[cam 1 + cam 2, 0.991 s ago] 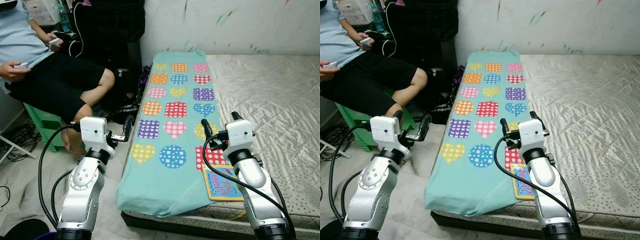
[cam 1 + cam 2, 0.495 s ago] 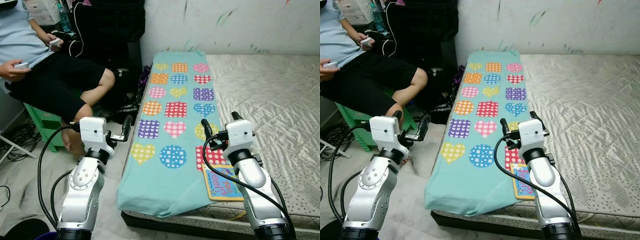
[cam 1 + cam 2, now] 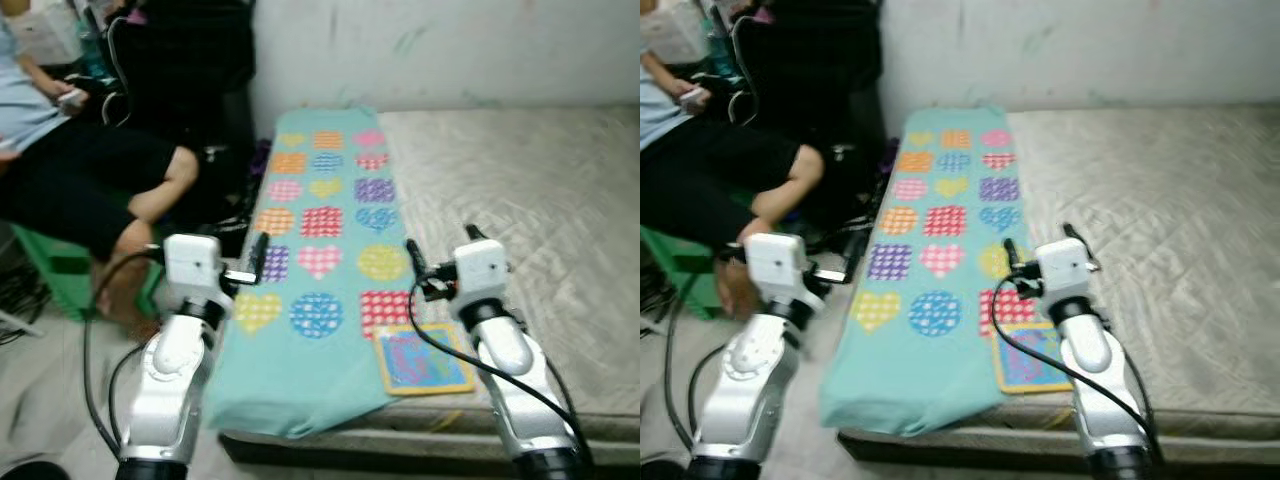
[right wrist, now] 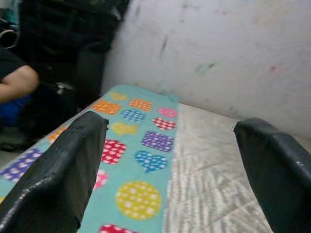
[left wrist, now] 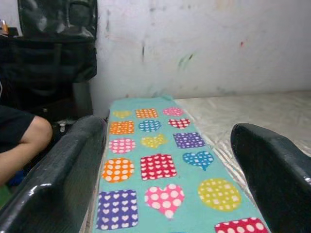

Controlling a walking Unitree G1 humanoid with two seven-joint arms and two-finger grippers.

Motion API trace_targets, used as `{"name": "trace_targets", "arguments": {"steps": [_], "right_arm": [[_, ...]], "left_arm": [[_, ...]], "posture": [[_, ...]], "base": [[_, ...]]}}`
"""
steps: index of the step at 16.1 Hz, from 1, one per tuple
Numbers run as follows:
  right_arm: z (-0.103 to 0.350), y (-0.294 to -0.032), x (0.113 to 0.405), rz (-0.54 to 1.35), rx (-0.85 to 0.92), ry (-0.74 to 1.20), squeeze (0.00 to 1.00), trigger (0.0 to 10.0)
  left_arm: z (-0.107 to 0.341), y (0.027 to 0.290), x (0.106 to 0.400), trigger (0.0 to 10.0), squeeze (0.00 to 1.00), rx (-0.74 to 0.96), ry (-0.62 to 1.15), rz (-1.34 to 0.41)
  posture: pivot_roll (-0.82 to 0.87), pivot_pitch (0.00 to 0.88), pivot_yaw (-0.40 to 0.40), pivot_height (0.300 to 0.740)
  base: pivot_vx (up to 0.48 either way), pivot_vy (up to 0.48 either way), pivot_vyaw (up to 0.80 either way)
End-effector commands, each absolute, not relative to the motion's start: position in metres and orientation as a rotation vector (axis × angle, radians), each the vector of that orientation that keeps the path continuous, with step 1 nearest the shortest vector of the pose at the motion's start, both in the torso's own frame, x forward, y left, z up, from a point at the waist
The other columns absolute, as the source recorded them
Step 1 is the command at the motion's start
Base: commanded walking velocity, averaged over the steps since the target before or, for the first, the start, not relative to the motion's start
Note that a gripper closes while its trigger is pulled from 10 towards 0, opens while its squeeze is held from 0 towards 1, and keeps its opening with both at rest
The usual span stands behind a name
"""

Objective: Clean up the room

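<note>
A teal cloth [image 3: 320, 220] printed with coloured hearts and dotted circles lies along the left side of a bare quilted mattress [image 3: 540, 190], its near end hanging over the bed's edge. A colourful picture book [image 3: 422, 360] lies flat on the mattress at the cloth's near right corner. My left gripper [image 3: 245, 268] is held open beside the cloth's left edge, over the floor. Over the cloth's right edge, just behind the book, my right gripper [image 3: 440, 245] is open too. Both wrist views look along the cloth [image 5: 150, 170] between widely spread black fingers [image 4: 58, 170].
A person [image 3: 90, 180] sits on a green stool [image 3: 60, 280] at the left, legs close to the bed. Dark bags [image 3: 190, 60] stand against the white wall [image 3: 450, 50] behind. The right part of the mattress lies bare.
The whole picture has shifted left and blurred, so the camera has turned right. Both arms keep their pose and both grippers stay open.
</note>
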State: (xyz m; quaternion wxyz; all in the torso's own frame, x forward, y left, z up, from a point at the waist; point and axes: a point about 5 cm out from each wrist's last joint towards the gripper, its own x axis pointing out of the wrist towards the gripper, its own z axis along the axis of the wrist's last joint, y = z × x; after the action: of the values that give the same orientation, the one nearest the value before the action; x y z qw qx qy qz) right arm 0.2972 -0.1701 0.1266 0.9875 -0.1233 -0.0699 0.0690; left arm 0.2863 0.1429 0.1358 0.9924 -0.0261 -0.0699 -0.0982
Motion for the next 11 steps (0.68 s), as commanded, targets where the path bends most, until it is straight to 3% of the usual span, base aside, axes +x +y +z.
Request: {"name": "trace_targets", "arguments": {"steps": [1,11], "right_arm": [[0.1296,-0.1625,0.2991,0.167,-0.237,-0.152,0.0,10.0],[0.1285,-0.1622,0.2988,0.167,-0.239,-0.151,0.0,10.0]], "left_arm": [[0.1343,0.153,0.2863,10.0,0.0,-0.028,-0.131,-0.17],[0.1343,0.1519,0.286,10.0,0.0,-0.027,-0.131,-0.175]], "posture": [[-0.1,0.0,0.045,0.74],[-0.1,0.0,0.047,0.74]], "base": [[0.0,-0.337,0.0],[0.0,-0.332,0.0]]}}
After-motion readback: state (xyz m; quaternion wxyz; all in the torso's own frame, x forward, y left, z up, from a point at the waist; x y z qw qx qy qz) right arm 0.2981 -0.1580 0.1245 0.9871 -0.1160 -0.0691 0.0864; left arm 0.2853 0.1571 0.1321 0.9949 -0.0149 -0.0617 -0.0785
